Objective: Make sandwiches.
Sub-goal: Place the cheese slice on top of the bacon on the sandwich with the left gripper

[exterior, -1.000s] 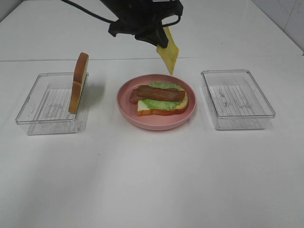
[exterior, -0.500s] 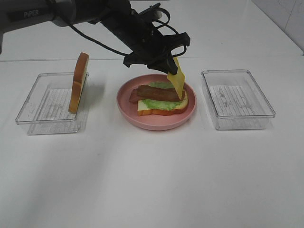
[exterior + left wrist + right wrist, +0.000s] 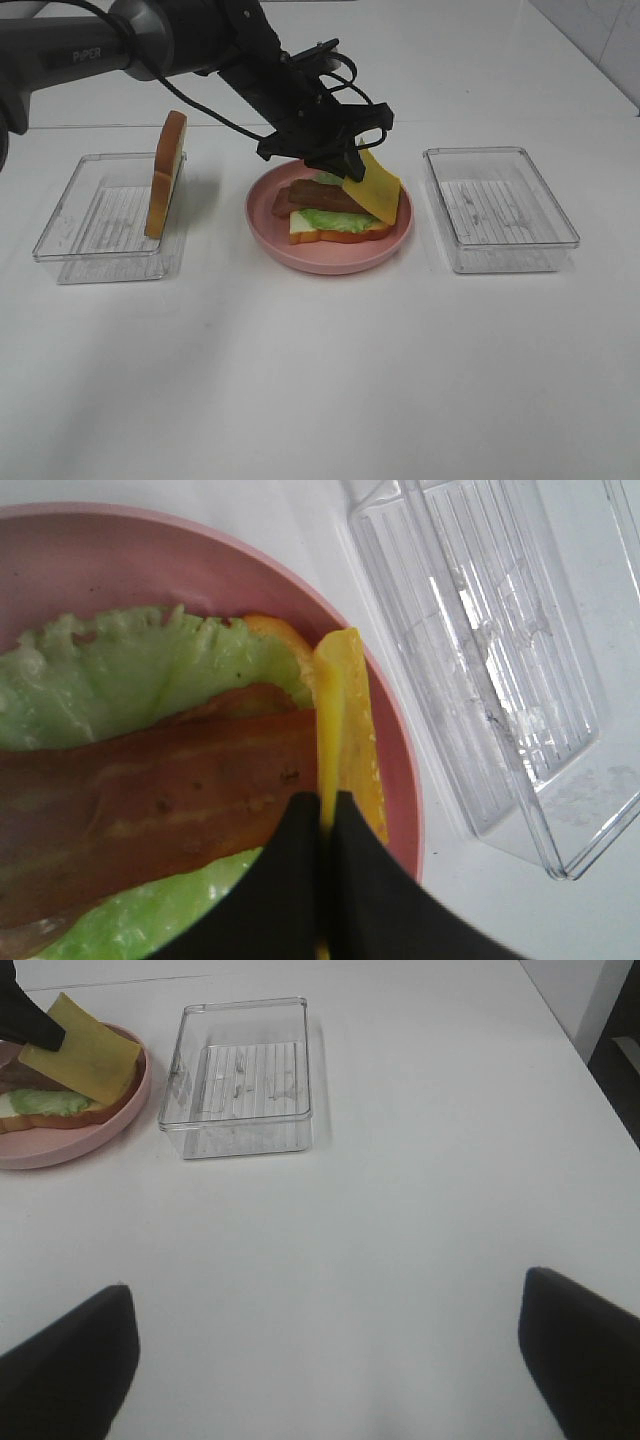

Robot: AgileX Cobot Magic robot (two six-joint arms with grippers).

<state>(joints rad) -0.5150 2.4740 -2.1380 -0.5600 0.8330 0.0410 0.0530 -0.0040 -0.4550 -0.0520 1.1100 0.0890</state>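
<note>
Change: yellow cheese square (image 3: 372, 187) was lowered, now tilted against brown-red bacon strips (image 3: 325, 195).
Left gripper (image 3: 345, 172): fingers clamped on cheese for placing.
Right gripper (image 3: 320, 1355): fingers apart, kept away from round pink plate (image 3: 330, 257).

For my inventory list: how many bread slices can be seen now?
2. One bread slice stands on edge in the left clear tray; the other lies on the pink plate, under lettuce and bacon. None seems hidden.
</note>
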